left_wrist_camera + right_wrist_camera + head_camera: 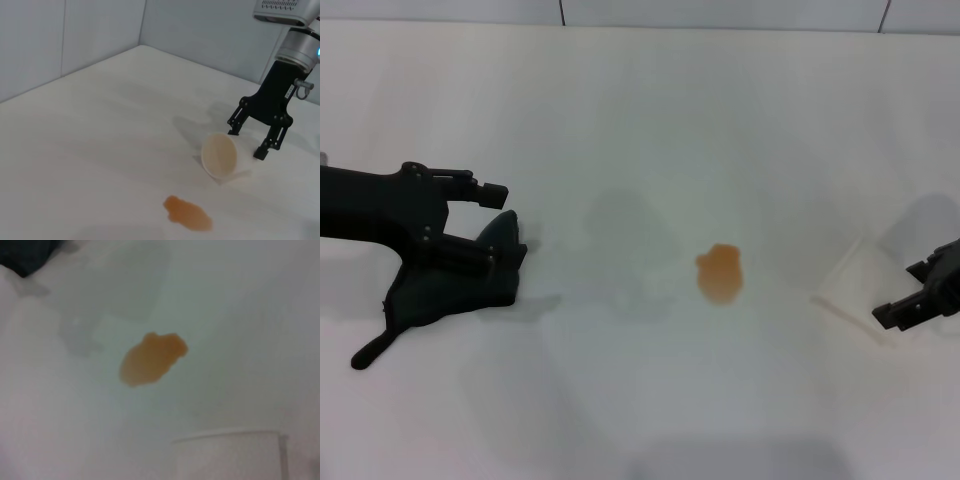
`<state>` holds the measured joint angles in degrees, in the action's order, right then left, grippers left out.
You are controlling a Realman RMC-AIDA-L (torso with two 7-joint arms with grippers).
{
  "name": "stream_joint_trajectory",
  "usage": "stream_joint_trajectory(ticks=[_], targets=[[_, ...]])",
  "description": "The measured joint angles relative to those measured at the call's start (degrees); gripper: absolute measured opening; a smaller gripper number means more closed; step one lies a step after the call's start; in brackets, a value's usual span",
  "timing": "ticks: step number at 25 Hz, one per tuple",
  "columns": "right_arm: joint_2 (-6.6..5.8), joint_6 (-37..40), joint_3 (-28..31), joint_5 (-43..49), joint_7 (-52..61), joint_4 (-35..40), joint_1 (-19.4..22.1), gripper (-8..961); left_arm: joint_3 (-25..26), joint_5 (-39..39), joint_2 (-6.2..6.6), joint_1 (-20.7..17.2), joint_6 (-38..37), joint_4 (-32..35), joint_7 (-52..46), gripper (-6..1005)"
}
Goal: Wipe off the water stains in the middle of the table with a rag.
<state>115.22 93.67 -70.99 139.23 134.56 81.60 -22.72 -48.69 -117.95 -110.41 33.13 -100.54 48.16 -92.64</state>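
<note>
The table (650, 420) looks smooth and matt white; the rag (445, 290) is soft dark cloth; the cup (222, 157) is translucent whitish plastic.

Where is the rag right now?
In the head view the rag lies on the table's left side, under the left hand, well left of the orange stain.

No readable text, label, brand, number or sign appears anywhere; a small label on the right arm (290, 91), above the cup (220, 155), is too small to read
</note>
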Motion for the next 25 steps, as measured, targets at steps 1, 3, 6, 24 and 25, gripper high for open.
stream_joint_trajectory(ticks=[1,3,6,24,25], targets=[[0.01,0.0,-0.2,0.1,0.0,0.0,0.0,784,0.0,0.0,-0.01,0.0,0.0,0.0,0.0,888],[0.05,-0.1,-0.4,0.3,0.0,-0.1,-0.2,784,0.0,0.0,-0.01,0.0,0.0,0.0,0.0,888],[0.09,-0.2,-0.5,0.4,0.0,-0.1,-0.3,784,0.0,0.0,-0.04,0.0,0.0,0.0,0.0,888],[0.09,-0.2,-0.9,0.0,0.1,1.1,-0.4,686,0.0,0.0,0.11,0.0,0.0,0.0,0.0,888],[0.09,-0.2,-0.8,0.0,0.1,1.5,-0.4,686,0.0,0.0,0.12,0.0,0.0,0.0,0.0,888]])
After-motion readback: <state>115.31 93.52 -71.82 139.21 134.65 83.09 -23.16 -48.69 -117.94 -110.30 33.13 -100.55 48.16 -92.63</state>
